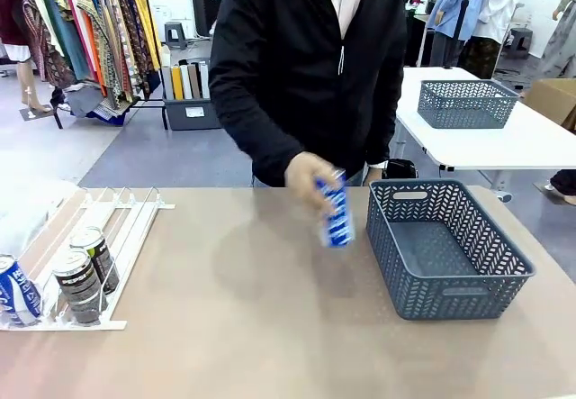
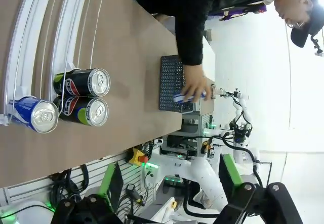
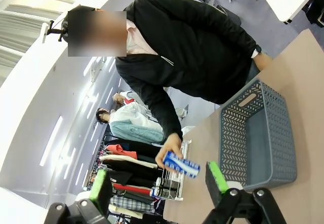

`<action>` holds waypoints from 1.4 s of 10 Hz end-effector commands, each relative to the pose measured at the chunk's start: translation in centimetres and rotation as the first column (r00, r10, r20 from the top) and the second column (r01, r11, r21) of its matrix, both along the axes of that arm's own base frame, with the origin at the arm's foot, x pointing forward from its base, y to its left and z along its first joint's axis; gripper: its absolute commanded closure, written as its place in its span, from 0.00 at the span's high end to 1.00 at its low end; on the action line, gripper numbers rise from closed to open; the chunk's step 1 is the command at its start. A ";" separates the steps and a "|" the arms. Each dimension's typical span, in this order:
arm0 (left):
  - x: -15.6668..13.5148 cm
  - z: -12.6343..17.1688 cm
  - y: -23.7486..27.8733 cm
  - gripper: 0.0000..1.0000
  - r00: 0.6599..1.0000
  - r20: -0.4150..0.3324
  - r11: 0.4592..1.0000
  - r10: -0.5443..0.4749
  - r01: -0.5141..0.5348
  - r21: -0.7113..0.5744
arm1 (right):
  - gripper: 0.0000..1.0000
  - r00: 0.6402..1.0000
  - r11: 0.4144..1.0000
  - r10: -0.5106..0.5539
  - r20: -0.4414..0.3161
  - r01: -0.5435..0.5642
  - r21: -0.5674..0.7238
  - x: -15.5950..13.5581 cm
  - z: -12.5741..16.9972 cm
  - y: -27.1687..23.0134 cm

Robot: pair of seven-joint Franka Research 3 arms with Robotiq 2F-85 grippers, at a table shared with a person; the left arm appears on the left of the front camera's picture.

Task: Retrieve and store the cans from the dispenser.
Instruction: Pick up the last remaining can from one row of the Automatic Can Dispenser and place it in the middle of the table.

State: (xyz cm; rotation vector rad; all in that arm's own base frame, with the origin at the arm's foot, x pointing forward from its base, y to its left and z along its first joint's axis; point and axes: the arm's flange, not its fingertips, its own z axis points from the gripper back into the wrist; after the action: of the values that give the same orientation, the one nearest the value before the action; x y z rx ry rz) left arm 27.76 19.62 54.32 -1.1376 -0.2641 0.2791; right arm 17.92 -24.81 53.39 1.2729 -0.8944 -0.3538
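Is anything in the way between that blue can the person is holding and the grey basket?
Nothing visible. The person's hand holds the blue can above bare table right beside the basket, which is open-topped and empty. Only its near side wall has to be cleared.

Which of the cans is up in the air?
The blue, white-lettered drink can in the person's hand, tilted beside the grey-blue lattice basket. The other blue can and two dark cans stand in the white rail dispenser.
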 end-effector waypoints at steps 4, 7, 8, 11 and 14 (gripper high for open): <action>-0.3 -0.2 0.3 1.00 1.000 0.012 1.000 -0.015 0.015 0.006 | 1.00 0.999 1.000 -0.002 0.034 0.002 -0.004 0.2 0.2 0.0; -0.1 -0.1 0.1 1.00 1.000 -0.001 1.000 0.002 -0.002 -0.001 | 1.00 0.999 1.000 -0.002 0.034 0.002 -0.004 0.2 0.2 0.0; 0.2 0.3 -1.8 1.00 0.999 -0.032 0.959 0.021 -0.011 0.282 | 1.00 0.999 1.000 -0.002 0.034 0.002 -0.004 0.2 0.2 0.0; 2.6 -1.9 -9.0 1.00 0.994 -0.095 0.525 -0.049 0.106 0.844 | 1.00 0.999 1.000 -0.002 0.034 0.002 -0.004 0.2 0.2 0.0; 4.8 -3.9 -12.7 1.00 0.967 -0.197 0.326 -0.162 0.241 0.914 | 1.00 0.999 1.000 -0.002 0.034 0.002 -0.004 0.2 0.2 0.0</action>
State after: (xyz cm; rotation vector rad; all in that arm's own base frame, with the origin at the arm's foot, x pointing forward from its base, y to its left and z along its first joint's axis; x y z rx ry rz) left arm 32.36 6.27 51.34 -0.0637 -0.2129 -0.0572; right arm 17.92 -24.82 53.43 1.2724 -0.8946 -0.3529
